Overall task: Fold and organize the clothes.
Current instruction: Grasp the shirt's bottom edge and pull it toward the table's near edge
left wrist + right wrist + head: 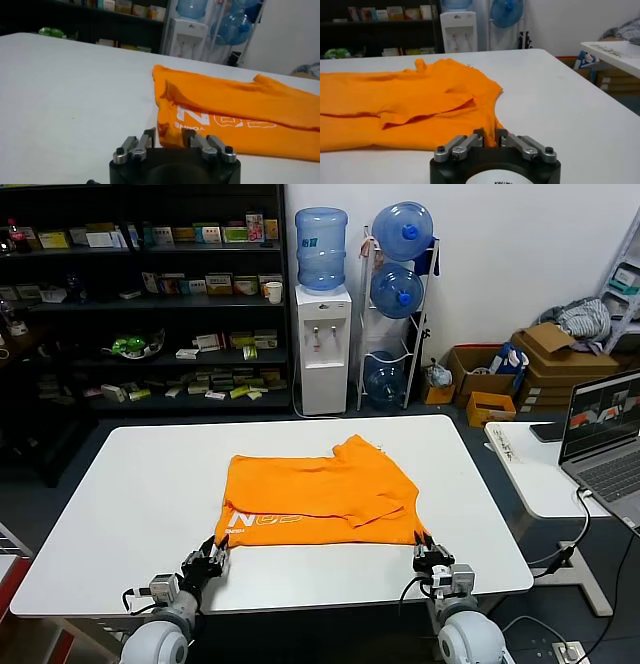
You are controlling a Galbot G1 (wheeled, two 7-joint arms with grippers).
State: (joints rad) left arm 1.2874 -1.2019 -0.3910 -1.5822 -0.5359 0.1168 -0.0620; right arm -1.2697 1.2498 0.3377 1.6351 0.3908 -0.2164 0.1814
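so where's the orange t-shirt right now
In the head view the orange T-shirt lies partly folded mid-table, its near corners at the left gripper and right gripper.
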